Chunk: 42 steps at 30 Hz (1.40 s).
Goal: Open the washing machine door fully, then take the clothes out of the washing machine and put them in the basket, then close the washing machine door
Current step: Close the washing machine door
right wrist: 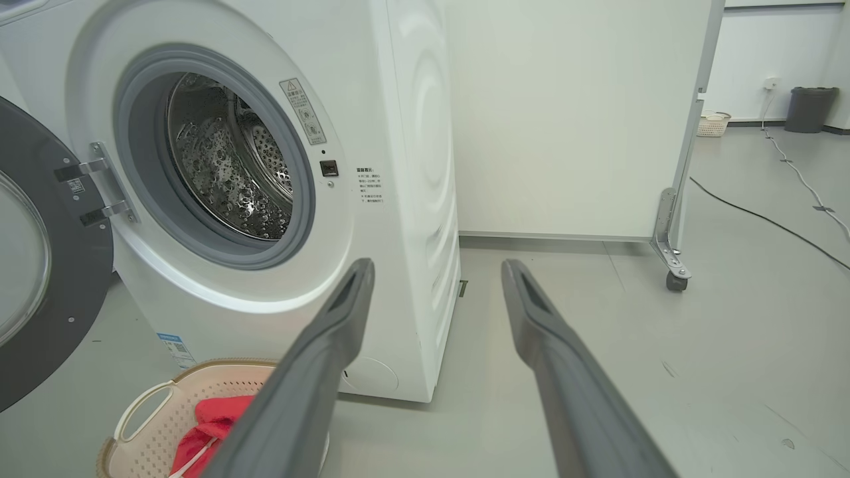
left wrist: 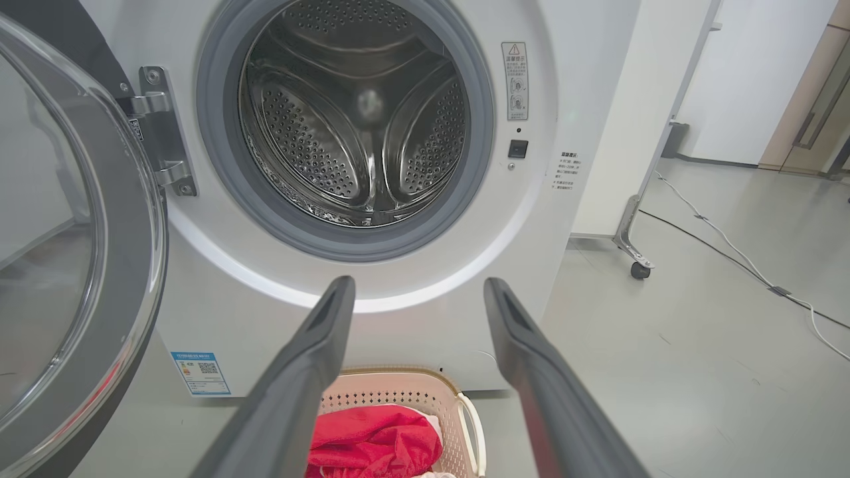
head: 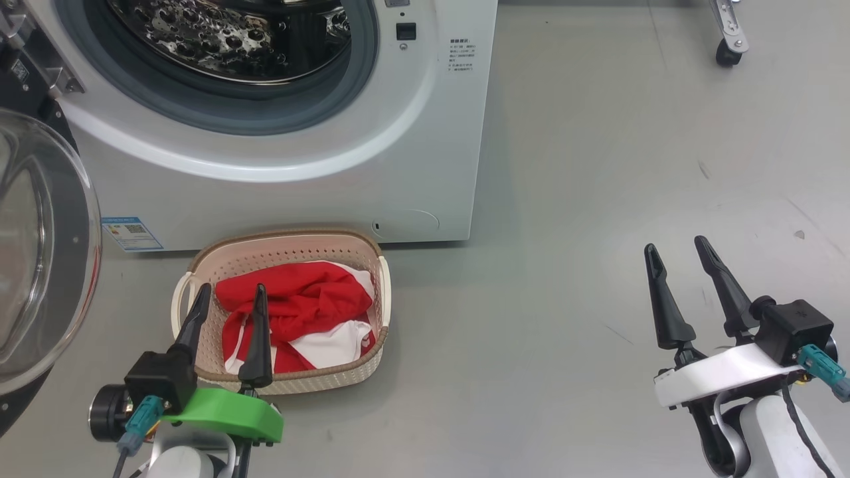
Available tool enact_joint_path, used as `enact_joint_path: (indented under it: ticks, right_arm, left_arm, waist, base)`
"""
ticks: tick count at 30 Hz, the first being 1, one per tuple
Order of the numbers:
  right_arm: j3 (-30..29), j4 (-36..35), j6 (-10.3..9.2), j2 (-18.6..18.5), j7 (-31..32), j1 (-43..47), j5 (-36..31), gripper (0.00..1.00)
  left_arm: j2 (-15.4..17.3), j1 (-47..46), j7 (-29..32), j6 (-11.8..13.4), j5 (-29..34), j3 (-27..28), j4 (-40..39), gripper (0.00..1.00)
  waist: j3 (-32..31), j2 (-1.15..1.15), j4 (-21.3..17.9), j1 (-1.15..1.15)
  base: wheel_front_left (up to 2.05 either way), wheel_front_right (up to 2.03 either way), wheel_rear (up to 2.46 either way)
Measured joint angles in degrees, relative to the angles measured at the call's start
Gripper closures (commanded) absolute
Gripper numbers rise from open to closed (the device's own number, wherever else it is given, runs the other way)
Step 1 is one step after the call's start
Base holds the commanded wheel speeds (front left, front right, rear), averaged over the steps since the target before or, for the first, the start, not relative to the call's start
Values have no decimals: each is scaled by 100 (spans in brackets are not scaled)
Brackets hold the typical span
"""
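The white washing machine (head: 425, 133) stands with its round drum mouth (left wrist: 352, 119) bare and nothing showing inside. Its door (head: 40, 252) hangs swung wide open to the left, glass bowl facing out. On the floor in front sits the cream basket (head: 285, 249) holding the red and white clothes (head: 299, 312). My left gripper (head: 232, 292) hovers open just over the basket's near left side, nothing between its fingers. My right gripper (head: 677, 249) stands open over bare floor well to the right of the basket, holding nothing.
A wheeled white partition (left wrist: 637, 219) stands right of the machine, its caster (head: 727, 53) on the grey floor. Cables (left wrist: 730, 252) run across the floor farther right. A small basket and a dark bin (right wrist: 810, 109) sit by the far wall.
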Motion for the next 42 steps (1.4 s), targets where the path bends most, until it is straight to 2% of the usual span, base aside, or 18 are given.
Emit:
enact_joint_path:
  ticks: [17,42]
  right_arm:
    - [-42,0,0,1,0,-3,0,0]
    - [-41,1,0,1,0,-3,0,0]
  left_arm:
    - [0,0,0,2,10,5,-24,0]
    - [0,0,0,51,11,-3,-40,0]
  waist:
    - [36,0,27,0]
    - [65,0,14,0]
  base:
    - [-62,62,0]
    - [-3,3,0]
